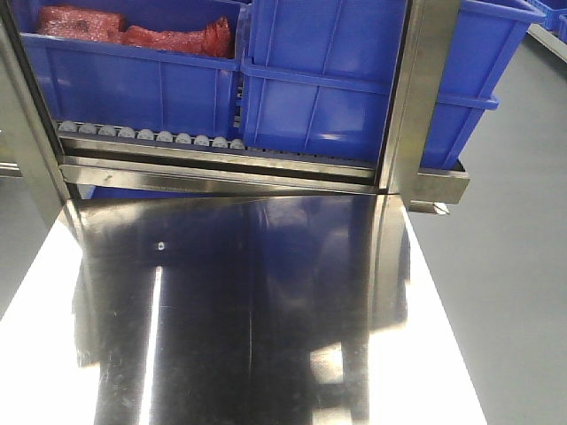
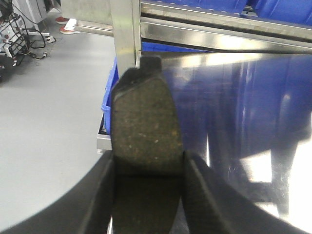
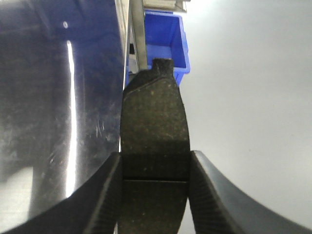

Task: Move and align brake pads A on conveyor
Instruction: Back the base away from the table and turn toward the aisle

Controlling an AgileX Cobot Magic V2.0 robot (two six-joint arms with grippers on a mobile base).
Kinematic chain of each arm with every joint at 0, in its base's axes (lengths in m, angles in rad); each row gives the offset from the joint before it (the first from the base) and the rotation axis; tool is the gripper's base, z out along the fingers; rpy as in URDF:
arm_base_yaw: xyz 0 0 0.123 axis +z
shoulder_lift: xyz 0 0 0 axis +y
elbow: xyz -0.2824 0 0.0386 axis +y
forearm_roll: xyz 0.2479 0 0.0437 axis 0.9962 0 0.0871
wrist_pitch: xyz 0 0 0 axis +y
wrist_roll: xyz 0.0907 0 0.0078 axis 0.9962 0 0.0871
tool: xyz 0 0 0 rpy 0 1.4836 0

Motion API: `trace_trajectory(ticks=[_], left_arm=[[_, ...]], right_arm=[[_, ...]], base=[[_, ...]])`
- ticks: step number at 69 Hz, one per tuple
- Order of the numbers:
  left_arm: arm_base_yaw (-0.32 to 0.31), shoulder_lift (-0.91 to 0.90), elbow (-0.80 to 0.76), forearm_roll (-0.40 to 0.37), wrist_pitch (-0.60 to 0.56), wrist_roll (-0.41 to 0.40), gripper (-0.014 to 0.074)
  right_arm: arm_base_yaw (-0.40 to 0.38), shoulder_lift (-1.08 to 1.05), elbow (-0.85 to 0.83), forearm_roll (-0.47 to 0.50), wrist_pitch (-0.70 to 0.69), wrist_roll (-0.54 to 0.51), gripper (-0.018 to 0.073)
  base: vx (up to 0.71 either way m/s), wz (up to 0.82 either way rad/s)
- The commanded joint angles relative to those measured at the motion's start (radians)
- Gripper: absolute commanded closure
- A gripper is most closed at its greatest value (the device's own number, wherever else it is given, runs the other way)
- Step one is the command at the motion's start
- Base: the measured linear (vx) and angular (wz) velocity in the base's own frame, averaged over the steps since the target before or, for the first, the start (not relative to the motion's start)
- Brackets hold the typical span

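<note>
Two brake pads held.
One was clamped by the left pincer, one by the right pincer; level lowering was advised.

The left jaws are two narrow, tapering black fingers, one each side of the brake pad; the right jaws look identical

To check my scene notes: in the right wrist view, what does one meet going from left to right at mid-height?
First the shiny steel tabletop → the brake pad, held in the right tool → the grey floor.
</note>
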Motion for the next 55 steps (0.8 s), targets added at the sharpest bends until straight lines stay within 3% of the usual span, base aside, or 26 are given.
trace_trajectory(ticks=[1,55], left_arm=[[-0.001,0.016,-0.026,0.005,-0.09,-0.002,0.0603],[-0.001,0.016,-0.026,0.005,-0.09,-0.002,0.0603]], right_arm=[[-0.007,0.006,-0.028,-0.011,-0.056,0.0,0.0564],[-0.007,0.006,-0.028,-0.011,-0.052,0.0,0.0564]], base=[[0.0,0.0],[0.0,0.0]])
